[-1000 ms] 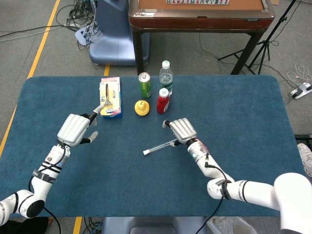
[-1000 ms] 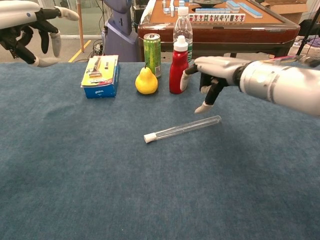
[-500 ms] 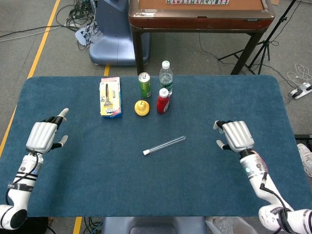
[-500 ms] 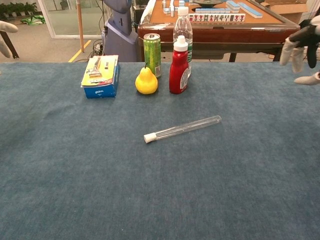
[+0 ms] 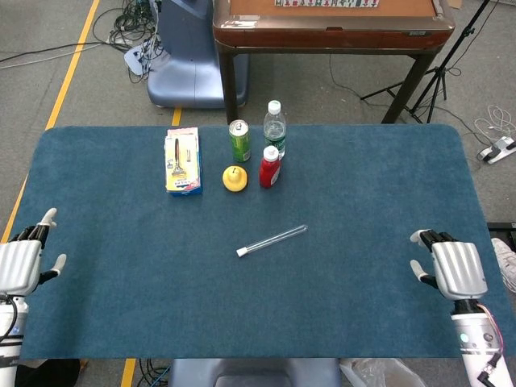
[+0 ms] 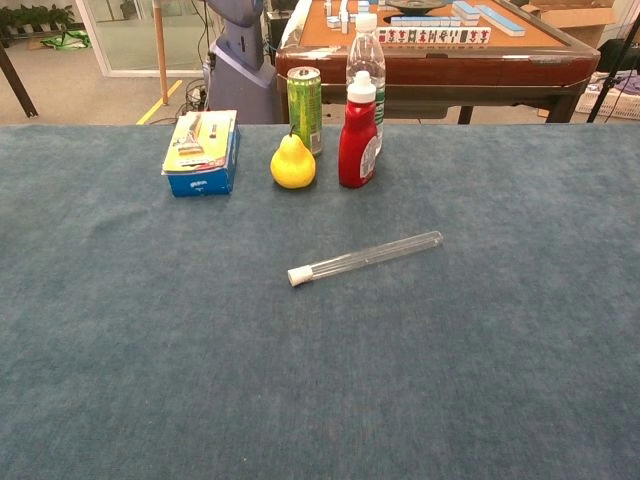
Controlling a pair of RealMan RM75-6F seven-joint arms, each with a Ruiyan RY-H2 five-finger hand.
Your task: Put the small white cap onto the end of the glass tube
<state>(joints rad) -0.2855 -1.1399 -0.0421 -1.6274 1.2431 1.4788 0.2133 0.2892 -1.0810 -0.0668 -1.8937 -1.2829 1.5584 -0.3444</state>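
The left hand [image 5: 20,264] sits at the lower left edge of the head view, by the edge of the blue surface [image 5: 363,185]. Its fingers are spread a little and it holds nothing. The right hand [image 5: 455,268] sits at the lower right edge, back side up, fingers apart, holding nothing too. Neither hand shows in the chest view. The glass tube [image 5: 274,239] lies flat in the middle of the surface, well apart from both hands. The small white cap [image 5: 241,252] is on its lower left end.
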